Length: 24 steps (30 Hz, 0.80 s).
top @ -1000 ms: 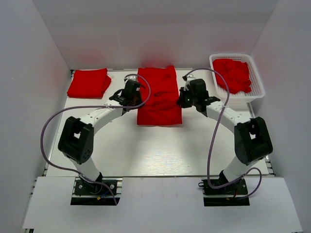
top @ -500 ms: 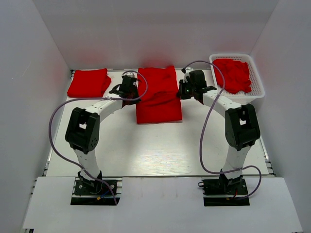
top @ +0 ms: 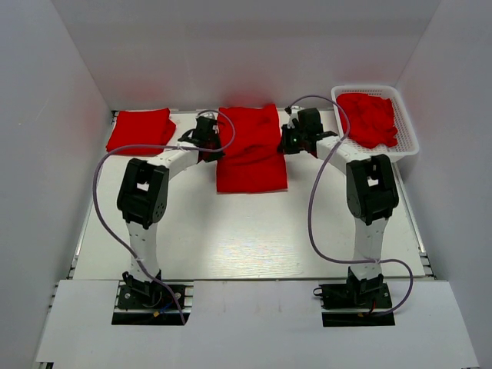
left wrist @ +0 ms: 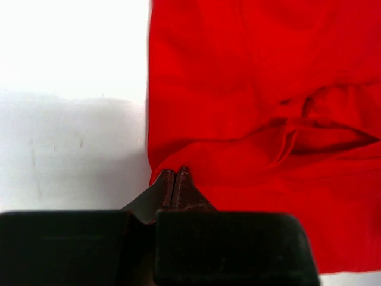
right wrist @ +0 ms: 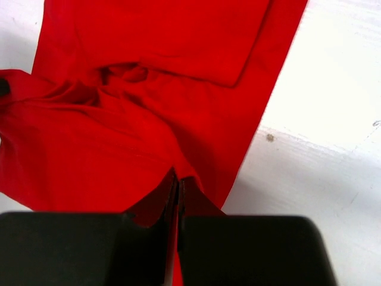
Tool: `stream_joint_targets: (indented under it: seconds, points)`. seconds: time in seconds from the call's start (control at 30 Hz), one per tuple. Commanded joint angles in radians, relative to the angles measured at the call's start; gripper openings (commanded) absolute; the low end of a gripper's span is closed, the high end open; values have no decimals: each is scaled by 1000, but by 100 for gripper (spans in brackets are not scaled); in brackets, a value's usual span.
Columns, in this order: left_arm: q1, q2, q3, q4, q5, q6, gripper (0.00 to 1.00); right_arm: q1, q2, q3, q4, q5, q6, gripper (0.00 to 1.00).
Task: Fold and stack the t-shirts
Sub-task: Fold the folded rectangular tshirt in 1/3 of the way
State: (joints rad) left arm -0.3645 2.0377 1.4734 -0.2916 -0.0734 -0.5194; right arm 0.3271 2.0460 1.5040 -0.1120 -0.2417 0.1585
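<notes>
A red t-shirt [top: 250, 157] lies part-folded at the back middle of the table, with a bunched ridge across its middle. My left gripper [top: 209, 139] is at its left edge and my right gripper [top: 290, 141] at its right edge. In the left wrist view the gripper [left wrist: 175, 177] is shut, pinching the edge of the shirt [left wrist: 250, 77]. In the right wrist view the gripper [right wrist: 178, 180] is shut with red cloth [right wrist: 149, 65] between its fingers. A folded red t-shirt [top: 141, 131] lies at the back left.
A white mesh basket [top: 406, 127] at the back right holds crumpled red shirts [top: 370, 117]. White walls close in the back and both sides. The bare white table [top: 246, 231] spreads in front of the shirt. Purple cables loop off both arms.
Both grippers have moved toward the back of the table along the shirt's sides, carrying cloth with them. Both arms have stretched out, and the shirt's near edge has drawn back slightly.
</notes>
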Motion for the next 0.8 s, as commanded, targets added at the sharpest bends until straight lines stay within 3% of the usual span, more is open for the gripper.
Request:
stream_joint_targets:
  seconds: [0.0,0.1,0.17,0.2,0.23,0.27,0.3,0.33,0.37,0.43,0.53,0.63,0.77]
  points:
    - [19,21,77,22,21,24,0,-11,26,65,6,-19,15,0]
    - [19,53,100,12,21,24,1,-13,69,103,-3,-5,39,0]
    - [28,65,113,37,21,24,12,-16,107,127,0,5,100,4]
    - [29,76,126,37,21,12,36,-17,117,163,8,19,130,7]
    - [41,76,137,37,5,3,46,-19,141,176,17,25,159,11]
    - [41,88,172,48,-5,2,52,-20,163,186,56,34,177,27]
    - [51,88,194,58,-23,-7,64,-26,174,223,78,44,250,35]
    - [67,114,256,58,-61,-22,88,-34,204,276,92,45,281,39]
    - [78,128,295,46,-62,-31,96,-40,218,318,148,36,303,43]
    - [107,159,372,33,-75,-48,100,-54,276,437,158,13,380,86]
    - [119,220,508,-9,-51,-48,100,-71,299,490,130,-10,386,90]
    - [139,230,564,-43,13,-7,100,-69,220,396,114,-18,263,90]
    - [139,74,359,8,87,59,100,-50,57,215,80,-108,133,90]
